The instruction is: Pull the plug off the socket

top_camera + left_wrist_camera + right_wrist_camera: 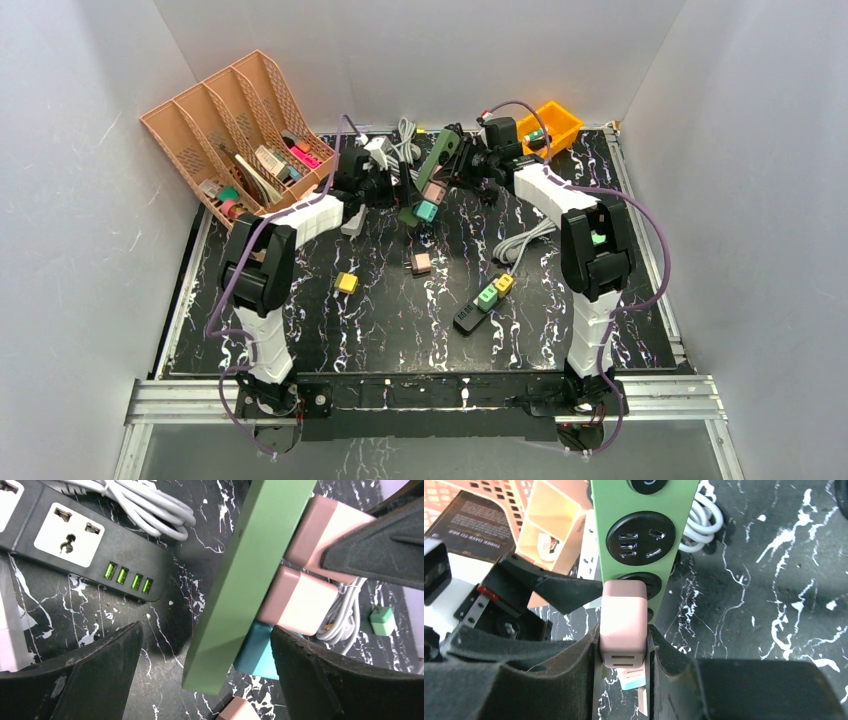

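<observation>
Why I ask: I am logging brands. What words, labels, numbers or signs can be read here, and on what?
No text here is clear enough to quote.
Dark printed card: white lines of print, upside down, too blurred to read.
Green power strip: no readable marking.
Black power strip: no readable marking.
Pink plug: no text shows.

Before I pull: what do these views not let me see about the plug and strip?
- Right wrist: prongs of the plug, hidden between its body and the strip; teal plug mostly behind the right hand.
- Left wrist: the strip's socket face, turned away; black strip cut off by the top-left edge.
- Top: the plug's seating, too small to tell.
</observation>
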